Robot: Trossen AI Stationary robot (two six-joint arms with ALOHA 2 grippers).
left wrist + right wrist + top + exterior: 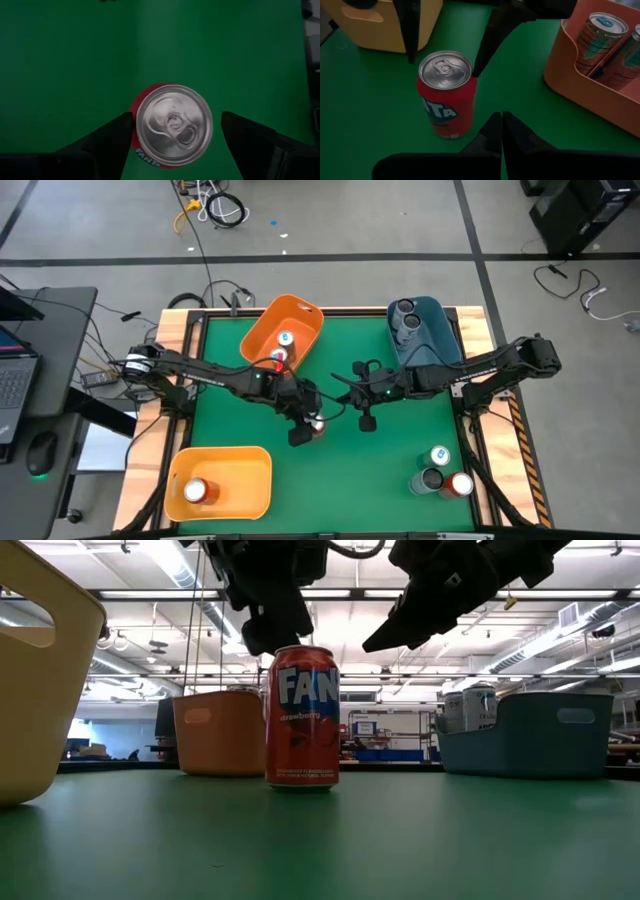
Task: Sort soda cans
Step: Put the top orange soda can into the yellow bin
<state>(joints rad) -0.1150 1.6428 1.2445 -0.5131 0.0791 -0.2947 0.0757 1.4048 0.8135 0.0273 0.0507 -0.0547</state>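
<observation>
Sorting looks partly done. In the high view the orange bin [283, 330], upper centre, holds two cans; the blue bin [425, 328], upper right, holds two dark cans; the yellow bin [222, 481], lower left, holds one red-orange can. Three cans [441, 475] stand loose on the green table [380, 470] at lower right (one white-blue, one dark, one red). The red soda can [302, 717] stands upright mid-table, with the left gripper [172, 132] above it, fingers wide on either side, not yet gripping. The right gripper [500, 131] hangs nearby, fingers pressed together, holding nothing.
</observation>
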